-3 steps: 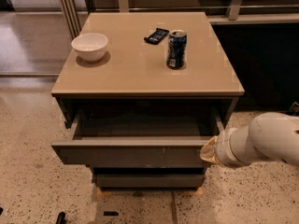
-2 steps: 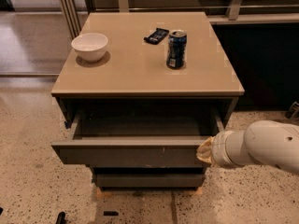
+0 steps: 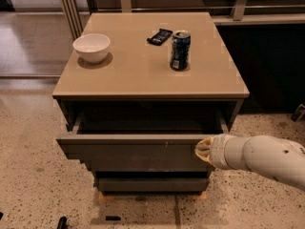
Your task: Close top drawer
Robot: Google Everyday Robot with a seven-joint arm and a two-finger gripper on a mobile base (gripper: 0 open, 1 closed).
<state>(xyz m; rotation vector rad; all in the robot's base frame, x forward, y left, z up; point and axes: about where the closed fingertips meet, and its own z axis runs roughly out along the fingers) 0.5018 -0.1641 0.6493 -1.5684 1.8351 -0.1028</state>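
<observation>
In the camera view, the top drawer (image 3: 133,154) is seen in the lower middle of the frame, pulled out from the cabinet (image 3: 64,104) toward the bottom of the picture. Its front is flat and dark grey, with no handle, and it runs long from left to right. A dark gap is seen between this front and the cabinet behind it, so the drawer is not yet shut.

The gripper (image 3: 202,150) is found at the right end of the drawer front, at the lower right of the frame. Its pale yellow tip looks pressed against the front or just beside it. It is closed. It is carried by a thick, smooth white arm (image 3: 257,159) that comes in from the right edge.

The drawer front lies to the left of the gripper, and the cabinet lies above it in the picture. A push toward the top of the frame is judged to be needed. Since the push is at one end only, the drawer might be turned a little and get stuck.

On the smooth tan top, a round white bowl (image 3: 91,46), a shiny blue can (image 3: 180,50) and a flat dark packet (image 3: 159,36) are seen. The floor (image 3: 33,175) is speckled.
</observation>
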